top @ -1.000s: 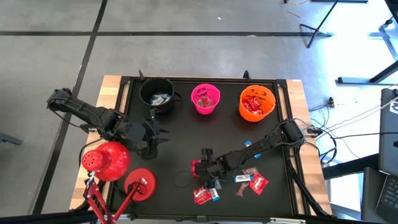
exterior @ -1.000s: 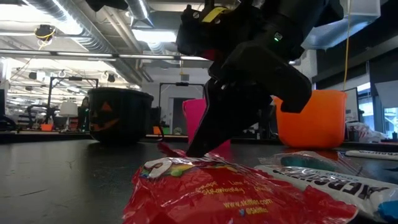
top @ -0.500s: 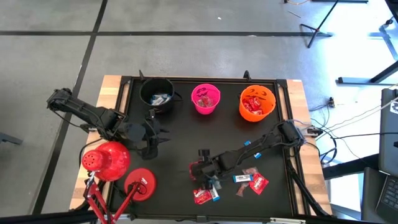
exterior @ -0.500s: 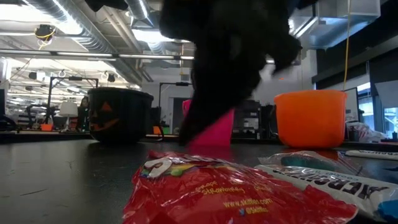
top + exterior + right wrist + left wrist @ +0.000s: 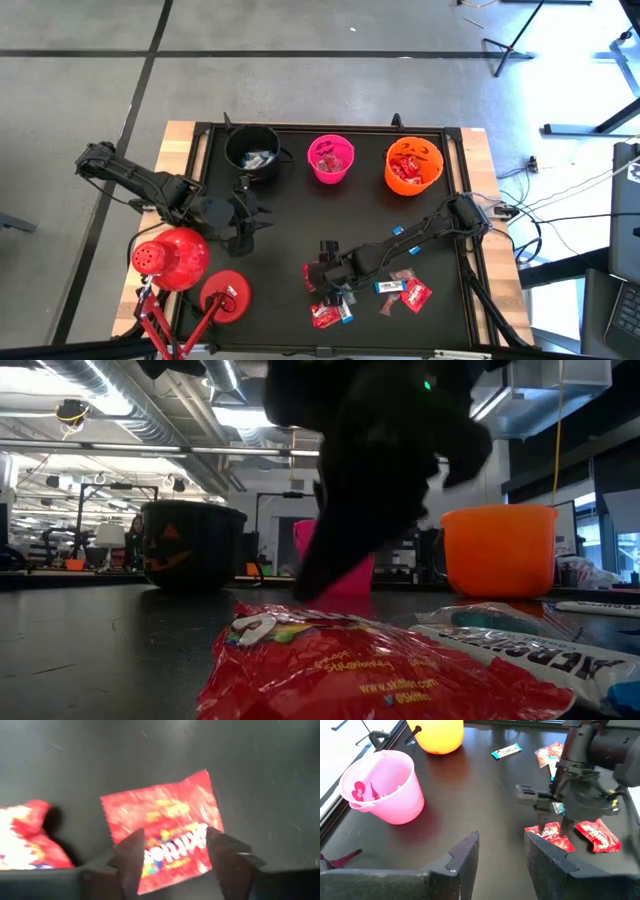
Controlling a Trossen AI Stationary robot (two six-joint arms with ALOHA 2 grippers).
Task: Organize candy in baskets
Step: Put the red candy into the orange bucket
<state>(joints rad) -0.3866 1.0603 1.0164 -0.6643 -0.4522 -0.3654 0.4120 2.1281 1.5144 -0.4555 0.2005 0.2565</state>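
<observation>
A red candy wrapper point(image 5: 360, 665) lying in the foreground of the low view carries the web address "www.skittles.com" in small yellow print near its lower edge, above further small print too fine to read. Beside it, a blue-and-white wrapper point(image 5: 535, 650) shows large dark capital letters seen at a slant, too partial to make out with confidence. In the right wrist view, another red wrapper point(image 5: 165, 830) on the black table bears the white "Skittles" brand name, partly hidden behind the dark fingers point(image 5: 132, 857).
</observation>
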